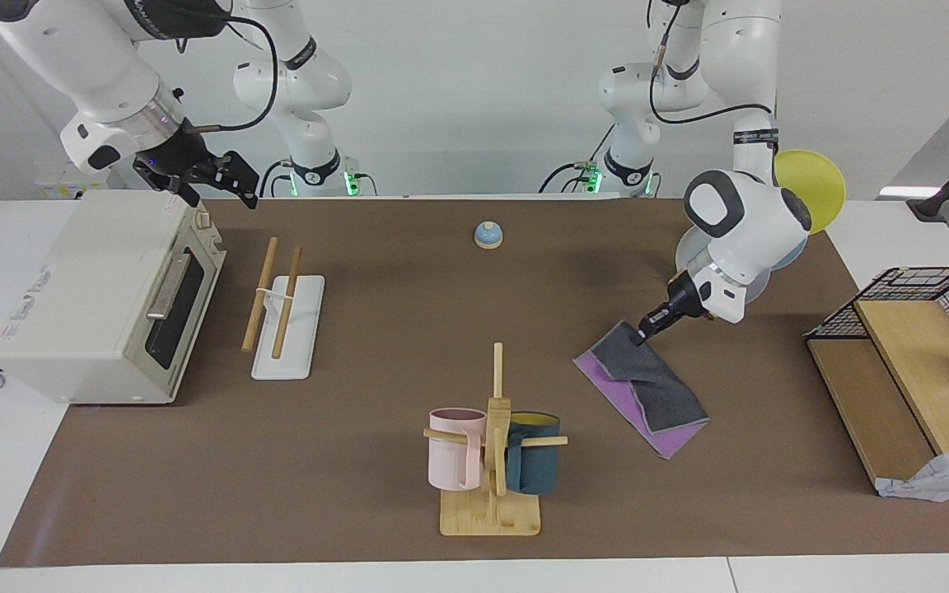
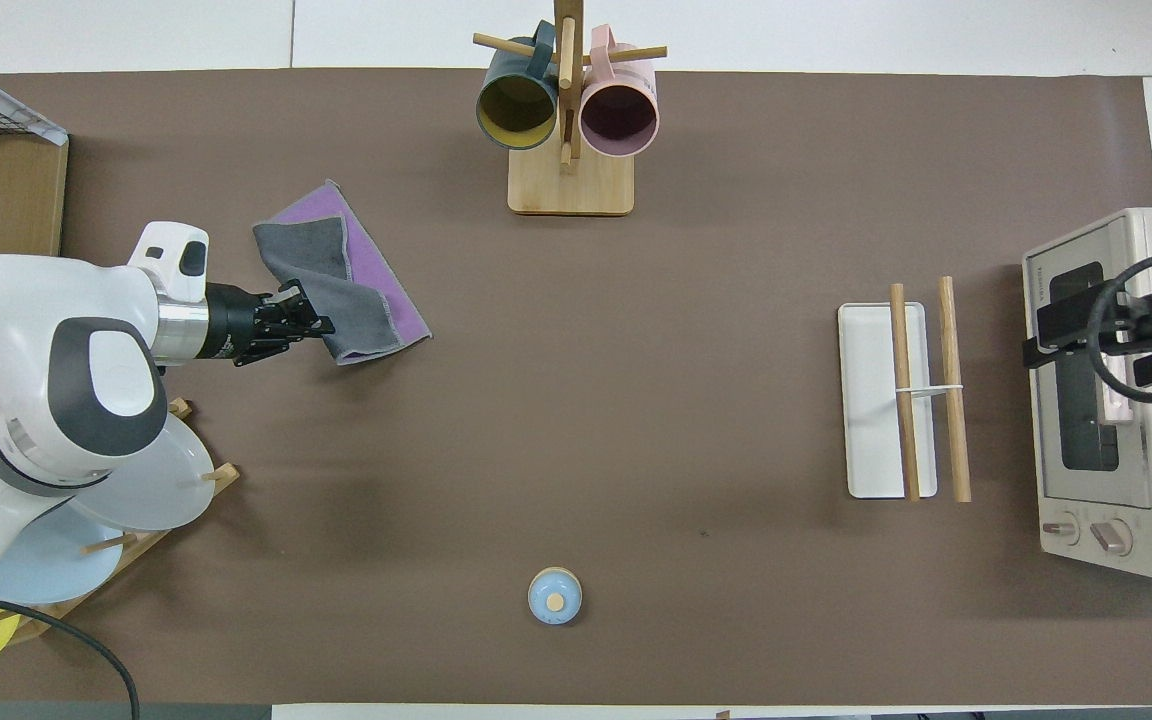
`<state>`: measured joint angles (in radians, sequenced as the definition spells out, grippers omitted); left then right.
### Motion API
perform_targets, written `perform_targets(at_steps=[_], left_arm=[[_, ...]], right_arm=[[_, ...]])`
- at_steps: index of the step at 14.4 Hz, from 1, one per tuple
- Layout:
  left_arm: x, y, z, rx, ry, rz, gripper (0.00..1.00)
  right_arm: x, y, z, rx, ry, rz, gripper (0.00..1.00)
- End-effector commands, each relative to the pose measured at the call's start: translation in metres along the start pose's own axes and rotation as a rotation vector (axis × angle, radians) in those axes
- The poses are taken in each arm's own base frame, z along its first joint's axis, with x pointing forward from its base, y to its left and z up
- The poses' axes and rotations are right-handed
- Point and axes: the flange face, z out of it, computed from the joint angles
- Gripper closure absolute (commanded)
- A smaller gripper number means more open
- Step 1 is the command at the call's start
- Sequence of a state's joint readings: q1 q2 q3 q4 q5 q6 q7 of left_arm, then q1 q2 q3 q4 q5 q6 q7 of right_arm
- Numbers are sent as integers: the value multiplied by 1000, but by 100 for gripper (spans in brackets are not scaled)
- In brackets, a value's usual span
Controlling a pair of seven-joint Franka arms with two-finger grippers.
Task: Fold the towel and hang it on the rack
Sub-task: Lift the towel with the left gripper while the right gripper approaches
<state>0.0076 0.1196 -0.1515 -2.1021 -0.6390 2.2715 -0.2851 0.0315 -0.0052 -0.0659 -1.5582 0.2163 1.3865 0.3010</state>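
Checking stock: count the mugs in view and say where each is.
2. The pink mug and the dark teal mug hang on the mug tree, one on each side of its post. None seems hidden.

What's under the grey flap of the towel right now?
Under the towel's grey flap lies its own purple face, showing along one edge; the rest is covered. The left gripper pinches a grey corner.

Left gripper (image 1: 644,332) pinches the grey corner of the towel (image 1: 641,389), which lies half-folded on the brown mat, purple showing along its edge, at two o'clock from the mug tree (image 1: 494,445). Right gripper (image 1: 212,183) hangs open over the toaster oven (image 1: 95,296); the rack (image 1: 283,315) sits just beside it.
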Motion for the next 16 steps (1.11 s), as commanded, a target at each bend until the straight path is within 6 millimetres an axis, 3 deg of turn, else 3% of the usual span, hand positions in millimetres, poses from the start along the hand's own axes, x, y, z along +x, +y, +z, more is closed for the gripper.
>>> perform_targets(at_steps=[1, 4, 7, 11, 13, 16], left_arm=[[-17, 42, -39, -26, -48, -139, 100], [-43, 89, -83, -24, -42, -346, 100], [-86, 141, -116, -10, -5, -545, 100], [-155, 199, -128, -26, 49, -835, 100], [-182, 216, -123, -30, 34, -954, 100], [-224, 231, -111, -15, 21, -1108, 100]], right_arm=[[-3, -8, 6, 126, -14, 192, 0], [-7, -15, 20, 268, -31, 378, 0], [-17, -36, 45, 400, -58, 504, 0], [-29, -90, 49, 551, -152, 806, 0], [-40, -122, 50, 603, -183, 916, 0], [-66, -163, 72, 632, -192, 999, 0]])
